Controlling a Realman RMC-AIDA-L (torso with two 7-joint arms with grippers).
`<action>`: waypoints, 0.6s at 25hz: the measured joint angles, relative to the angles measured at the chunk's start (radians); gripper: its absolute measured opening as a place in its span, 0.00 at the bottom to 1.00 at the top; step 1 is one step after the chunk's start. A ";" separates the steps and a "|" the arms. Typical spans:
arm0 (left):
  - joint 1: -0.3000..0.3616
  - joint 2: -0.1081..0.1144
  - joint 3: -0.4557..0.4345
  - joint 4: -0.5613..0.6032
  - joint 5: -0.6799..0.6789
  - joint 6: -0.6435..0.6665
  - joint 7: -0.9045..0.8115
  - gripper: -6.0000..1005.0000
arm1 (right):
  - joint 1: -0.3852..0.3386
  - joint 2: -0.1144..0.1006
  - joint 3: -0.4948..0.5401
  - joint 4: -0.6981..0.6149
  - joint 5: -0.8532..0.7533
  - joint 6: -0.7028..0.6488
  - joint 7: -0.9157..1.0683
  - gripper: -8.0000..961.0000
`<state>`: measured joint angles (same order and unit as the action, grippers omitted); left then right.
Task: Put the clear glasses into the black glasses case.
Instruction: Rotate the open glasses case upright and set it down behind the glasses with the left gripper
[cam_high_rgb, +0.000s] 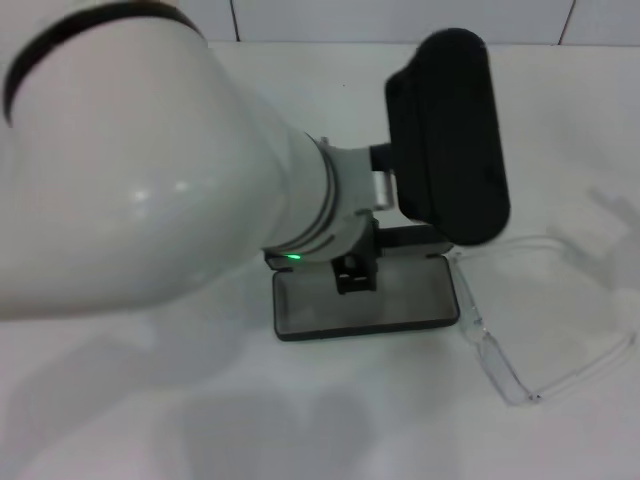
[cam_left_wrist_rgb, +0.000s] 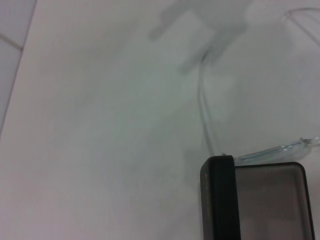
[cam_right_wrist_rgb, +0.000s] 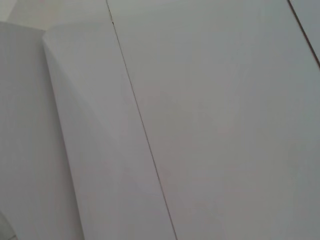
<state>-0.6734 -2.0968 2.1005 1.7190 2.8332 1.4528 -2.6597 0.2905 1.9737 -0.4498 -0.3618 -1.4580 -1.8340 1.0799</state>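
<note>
1. Head view: the left arm (cam_high_rgb: 150, 170) fills the frame from 9 o'clock to the centre and hides much of the table (cam_high_rgb: 330, 420). Its black end piece, the left gripper (cam_high_rgb: 447, 140), rises towards 1 o'clock above the case; its fingers are low at the case, but I cannot tell whether they are apart or together. The black glasses case (cam_high_rgb: 365, 300), held up by this gripper, is open just below centre, grey lining up. The wrist covers its far edge, and the small black fingers overlap the tray. The visible lining holds nothing.
2. Same view: the clear glasses (cam_high_rgb: 500, 350) lie on the table at 4 o'clock from the case, outside it, the lens front running just beside the case's right end. They are hard to trace against the white surface; the far side fades out near 3 o'clock.
3. Left wrist view: a corner of the case is cut off by the frame at 5 o'clock. The glasses' thin arm curves away from that corner towards 12 o'clock, barely visible.
4. Right wrist view: only white panels (cam_right_wrist_rgb: 210, 125) with dark seams show. The right gripper is out of sight in every view.
</note>
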 joint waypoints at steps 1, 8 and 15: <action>-0.009 -0.001 0.025 -0.021 0.000 -0.044 0.010 0.19 | -0.002 0.000 0.000 0.000 0.000 0.000 0.000 0.83; -0.022 -0.003 0.055 -0.082 -0.001 -0.120 0.055 0.19 | -0.022 -0.001 0.010 0.000 0.000 -0.011 0.000 0.83; -0.024 -0.003 0.057 -0.102 -0.002 -0.133 0.076 0.20 | -0.032 -0.001 0.010 0.000 0.008 -0.013 0.000 0.83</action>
<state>-0.6970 -2.1000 2.1580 1.6171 2.8317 1.3197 -2.5837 0.2582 1.9723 -0.4402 -0.3620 -1.4500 -1.8469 1.0799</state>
